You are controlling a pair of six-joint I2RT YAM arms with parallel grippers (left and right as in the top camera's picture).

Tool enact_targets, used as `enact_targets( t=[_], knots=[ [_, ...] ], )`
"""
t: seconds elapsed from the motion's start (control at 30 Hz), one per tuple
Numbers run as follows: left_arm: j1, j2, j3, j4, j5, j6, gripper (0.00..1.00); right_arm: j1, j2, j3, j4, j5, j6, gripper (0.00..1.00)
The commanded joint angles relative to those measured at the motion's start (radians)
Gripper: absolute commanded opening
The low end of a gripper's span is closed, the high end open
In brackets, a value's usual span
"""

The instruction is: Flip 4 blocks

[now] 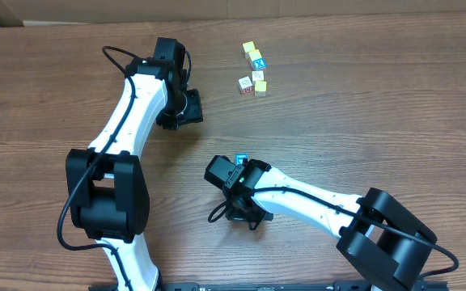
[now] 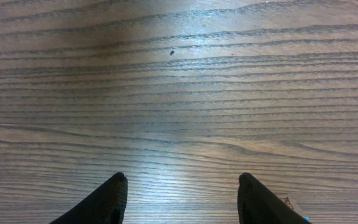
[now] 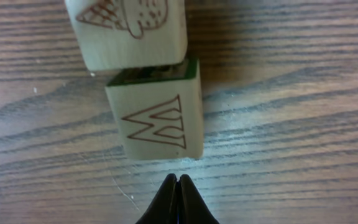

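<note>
"So, where are the blocks sitting?" the desk editor is asking.

"Two are lying on the wooden tabletop [image 1: 379,105] right in front of the right end effector [image 3: 177,182]," the photographer is answering. "The W block [image 3: 160,124], showing its pale lettered face and a strip of green along the far edge, is sitting just ahead of the fingertips without touching them. The picture block [image 3: 126,28] is lying right behind it, apparently touching. Three more, the blue-faced block [image 1: 256,61], the cream block [image 1: 258,75] and the red-marked block [image 1: 245,84], are clustering at the far side of the tabletop, packed in with three yellow-topped cubes [image 1: 249,48]."

"And the end effectors?"

"The right one's fingers are pressing together on nothing. The left end effector [image 2: 182,180] is hovering with its fingers spread over bare wood grain, gripping nothing. Seen from overhead, it is sitting near the cluster, to its left, and well apart from the right one."
</note>
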Motion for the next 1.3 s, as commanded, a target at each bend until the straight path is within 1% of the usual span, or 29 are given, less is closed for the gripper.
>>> enact_targets(
  t=[0.0,1.17,1.27],
  knots=[
    [-0.001,-0.018,-0.008,0.003,-0.01,-0.01,0.5,-0.001,-0.032,-0.005,0.014,0.039,0.011,0.04],
    [-0.001,-0.018,-0.008,0.003,-0.01,-0.01,0.5,-0.001,-0.032,-0.005,0.059,0.076,0.006,0.06],
    [-0.001,-0.018,-0.008,0.003,-0.009,-0.01,0.5,-0.001,-0.032,-0.002,0.058,0.053,-0.025,0.05]
  ],
)
